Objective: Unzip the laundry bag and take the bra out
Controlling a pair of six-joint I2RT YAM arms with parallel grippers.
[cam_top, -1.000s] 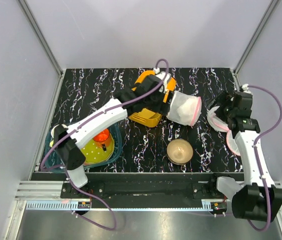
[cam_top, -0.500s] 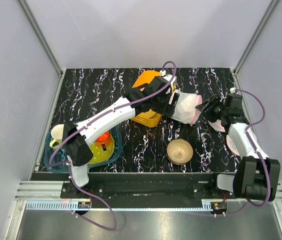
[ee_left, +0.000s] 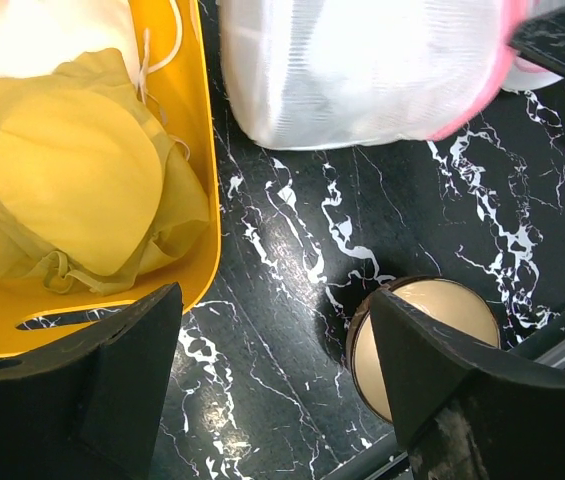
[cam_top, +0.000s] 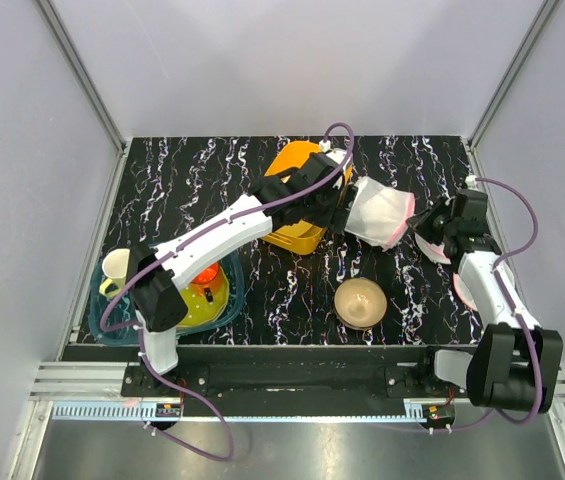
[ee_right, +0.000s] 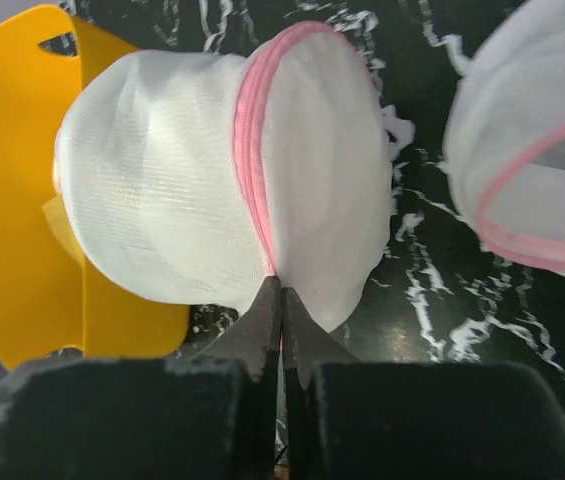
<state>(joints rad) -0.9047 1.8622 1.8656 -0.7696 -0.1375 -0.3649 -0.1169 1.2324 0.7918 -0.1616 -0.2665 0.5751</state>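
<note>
The laundry bag (cam_top: pixel 377 215) is a white mesh drum with pink zip trim, lying on its side against the yellow basket (cam_top: pixel 292 238). In the left wrist view the laundry bag (ee_left: pixel 362 70) sits beyond the fingertips of my left gripper (ee_left: pixel 277 295), which stands wide open over bare table. My left gripper (cam_top: pixel 340 212) is at the bag's left end. My right gripper (ee_right: pixel 282 285) is shut, its tips pinched on the pink zip trim at the lower edge of the laundry bag (ee_right: pixel 182 170). From above, my right gripper (cam_top: pixel 414 228) touches the bag's right end. The bra is hidden.
A tan bowl (cam_top: pixel 359 301) stands in front of the bag, also under my left fingers (ee_left: pixel 441 300). Flat pink-rimmed white discs (cam_top: pixel 467 285) lie at the right. The yellow basket (ee_left: pixel 207 200) holds yellow cloth (ee_left: pixel 82 170). A teal tray (cam_top: pixel 112 330) sits at the left.
My right gripper has swung left from the discs to the bag and closed on its pink trim. The left arm and the bag shifted slightly right.
</note>
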